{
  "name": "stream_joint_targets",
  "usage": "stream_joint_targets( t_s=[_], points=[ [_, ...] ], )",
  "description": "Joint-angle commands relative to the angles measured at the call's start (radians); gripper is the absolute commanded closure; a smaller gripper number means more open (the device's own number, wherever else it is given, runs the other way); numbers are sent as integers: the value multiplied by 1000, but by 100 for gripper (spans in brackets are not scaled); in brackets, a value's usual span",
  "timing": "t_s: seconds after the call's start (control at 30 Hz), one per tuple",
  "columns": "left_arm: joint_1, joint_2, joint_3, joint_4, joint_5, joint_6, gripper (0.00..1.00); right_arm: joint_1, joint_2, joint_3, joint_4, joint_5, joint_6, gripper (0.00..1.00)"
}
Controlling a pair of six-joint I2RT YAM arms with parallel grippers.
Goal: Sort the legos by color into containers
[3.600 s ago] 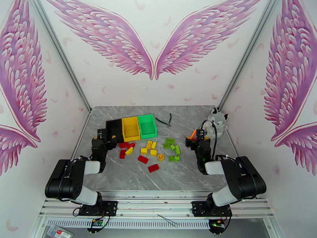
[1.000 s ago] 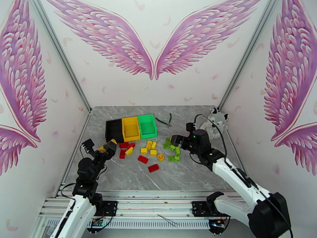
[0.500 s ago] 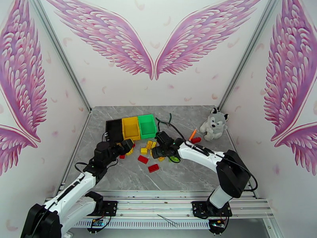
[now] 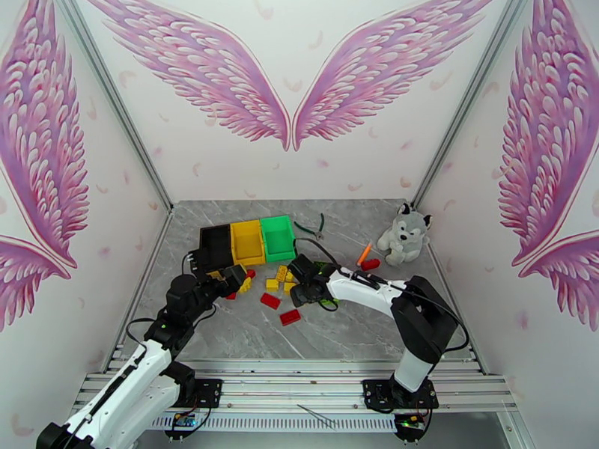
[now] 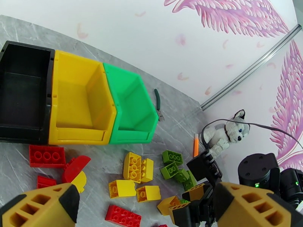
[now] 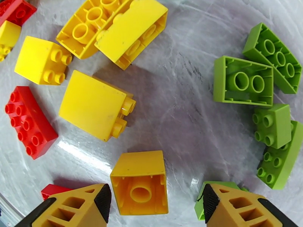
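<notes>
Right now the right claw (image 6: 155, 203) hangs low over the table (image 6: 181, 122) with its fingers (image 6: 75, 209) spread. An orange-yellow brick (image 6: 140, 186) lies hollow side up between them. One finger is just beside the brick and may be touching it, while the other stands clear of it, so nothing is pinched. Just ahead of this claw a yellow brick (image 6: 94, 104) lies on its side, with more yellow bricks (image 6: 110, 29) beyond it. A red brick (image 6: 28, 120) sits off to one side of the claw. A cluster of lime-green bricks (image 6: 244, 80) sits off to the other, one of them partly under the finger on that side.

Meanwhile the left claw (image 5: 146, 201) hovers above the table with its fingers (image 5: 41, 207) spread as wide as they go, holding nothing. Below and ahead of it lie a flat red block (image 5: 47, 156) and a red half-round piece (image 5: 75, 167). Farther ahead of it the containers stand side by side, touching: the black bin (image 5: 22, 133), the yellow bin (image 5: 75, 135) and the green bin (image 5: 132, 135).

From above, both claws hang apart over the scattered legos, the left claw (image 4: 233, 277) near the black bin's front corner. The pliers (image 4: 309, 227), an orange stick (image 4: 364, 253) and a plush husky (image 4: 404, 235) lie beyond the right claw (image 4: 299, 282), well apart from it.
</notes>
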Motion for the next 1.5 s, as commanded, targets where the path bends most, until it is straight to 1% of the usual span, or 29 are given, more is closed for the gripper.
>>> stream_joint_targets(
  t_s=[0.0,0.1,0.23,0.43,0.5,0.6,0.7,0.83,0.9,1.0,1.2,1.3,1.43,1.47],
  points=[
    [3,-6,11,-34,-12,18,1,7,43,53,-10,1,-16,34],
    [5,-7,16,-40,-11,22,1,8,79,74,-11,0,-18,38],
    [8,-6,16,-46,-19,23,1,8,105,93,-16,5,-16,48],
    [11,21,16,-34,-34,29,1,8,66,82,-19,18,-12,65],
    [10,58,18,-13,-27,31,1,8,40,73,-15,20,-5,69],
    [10,145,34,15,3,29,1,5,-1,71,-2,16,18,72],
    [8,231,49,34,30,26,1,5,-18,124,-14,26,49,74],
    [8,316,73,36,49,27,1,-3,27,270,-46,95,64,72],
    [8,330,81,33,49,34,1,-18,83,362,-53,118,64,72],
    [11,315,81,10,18,47,1,-48,205,542,-93,164,59,73],
    [26,249,81,-46,-41,74,1,-111,449,879,-176,121,52,71],
    [32,235,83,-68,-59,86,1,-125,532,1001,-192,112,29,63],
    [35,244,85,-76,-63,92,1,-131,587,1087,-214,96,14,52],
    [36,250,86,-77,-64,91,1,-131,588,1094,-215,93,11,47]
  ],
)
